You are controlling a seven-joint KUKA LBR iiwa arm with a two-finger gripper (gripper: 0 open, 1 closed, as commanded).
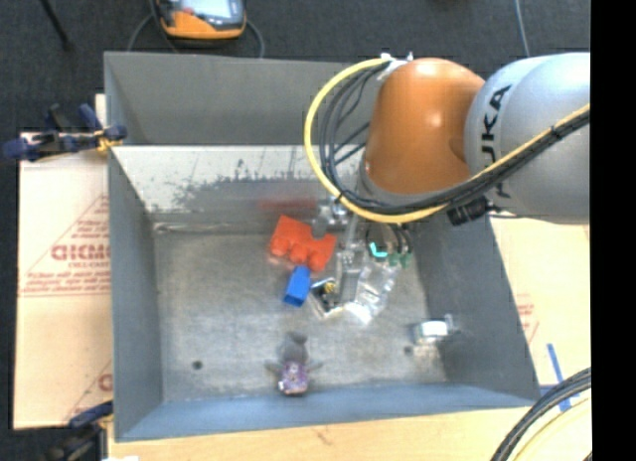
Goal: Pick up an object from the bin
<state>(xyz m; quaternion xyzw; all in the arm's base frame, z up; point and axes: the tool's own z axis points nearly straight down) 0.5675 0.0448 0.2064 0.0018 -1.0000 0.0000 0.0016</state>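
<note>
One arm [537,141], "UKA" legible, near orange block [296,240], blue block [296,287], clear packet [372,296].

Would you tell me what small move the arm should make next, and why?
Probably ease straight down a little: the gripper sits low in the bin, over the clear plastic piece, with the blue block and orange block close beside; nothing is seen held.

A small block [296,286] lies near the middle of the bin [129,250]. Just behind it is a larger toy piece [298,240]; just right of it the end effector [345,288] hangs over a crumpled wrapper [372,296]. In front of the block lies a little figure [294,377], farther right a small part [432,330].
</note>
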